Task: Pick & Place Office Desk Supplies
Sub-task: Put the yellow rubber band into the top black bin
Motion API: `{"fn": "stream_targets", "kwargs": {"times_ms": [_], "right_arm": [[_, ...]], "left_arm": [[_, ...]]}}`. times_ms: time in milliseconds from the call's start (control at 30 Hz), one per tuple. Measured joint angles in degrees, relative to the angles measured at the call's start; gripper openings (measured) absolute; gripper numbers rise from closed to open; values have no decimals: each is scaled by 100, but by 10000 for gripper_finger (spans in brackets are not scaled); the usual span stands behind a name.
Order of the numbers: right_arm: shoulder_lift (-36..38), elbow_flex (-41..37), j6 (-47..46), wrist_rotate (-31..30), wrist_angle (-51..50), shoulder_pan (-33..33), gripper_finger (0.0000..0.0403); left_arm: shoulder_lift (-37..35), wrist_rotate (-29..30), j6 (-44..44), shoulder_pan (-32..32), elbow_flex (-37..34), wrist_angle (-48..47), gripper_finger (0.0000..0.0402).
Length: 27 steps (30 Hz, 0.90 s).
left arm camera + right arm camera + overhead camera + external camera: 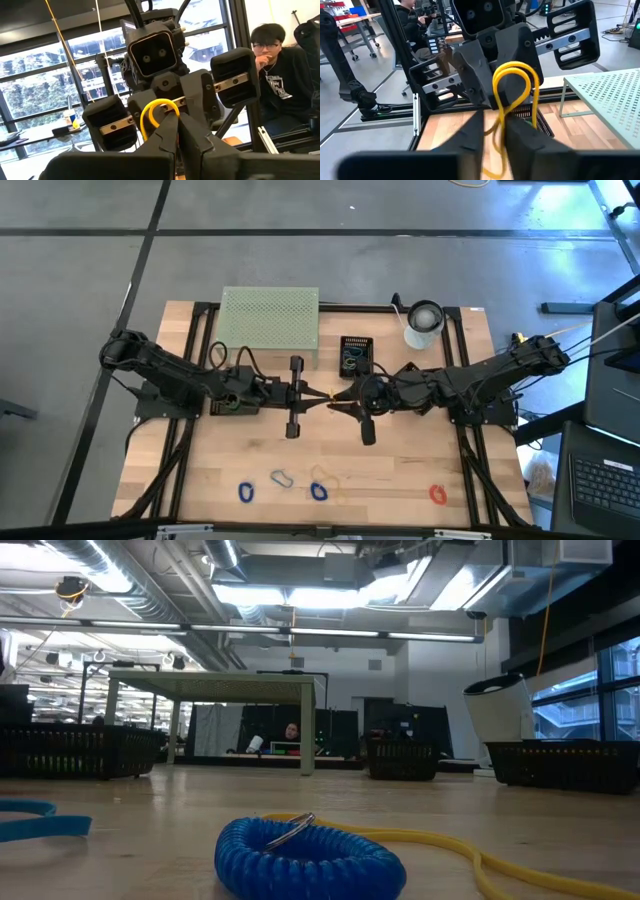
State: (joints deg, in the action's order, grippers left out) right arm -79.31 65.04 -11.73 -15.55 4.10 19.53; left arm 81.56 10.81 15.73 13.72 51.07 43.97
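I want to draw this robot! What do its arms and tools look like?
Both arms are dark, nearly black, jointed in chunky segments with black cables running along them. The left tool and right tool each have two dark wedge-shaped fingers on a wide black crossbar with silver rails, and a boxy camera housing with two round lenses.

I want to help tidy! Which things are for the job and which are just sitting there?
For the job: yellow rubber band held between both grippers, blue loops, grey loop, red loop.

Just sitting there: green mesh stand, white roll, black tray.

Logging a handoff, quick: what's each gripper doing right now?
Left gripper: shut on the yellow band.
Right gripper: closing on the same band.
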Motion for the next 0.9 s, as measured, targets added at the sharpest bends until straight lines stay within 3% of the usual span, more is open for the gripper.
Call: {"fn": "stream_targets", "kwargs": {"times_ms": [133, 567, 700, 900], "right_arm": [[0, 0, 1, 13, -4, 0, 11], [0, 0, -129, 9, -27, 0, 4], [0, 0, -128, -9, -41, 0, 3], [4, -2, -111, 24, -310, -13, 2]], "left_arm": [[0, -2, 0, 0, 0, 2, 3], [0, 8, -191, 20, 0, 1, 7], [0, 272, -646, 20, 0, -73, 38], [-20, 361, -1237, 43, 20, -623, 118]]}}
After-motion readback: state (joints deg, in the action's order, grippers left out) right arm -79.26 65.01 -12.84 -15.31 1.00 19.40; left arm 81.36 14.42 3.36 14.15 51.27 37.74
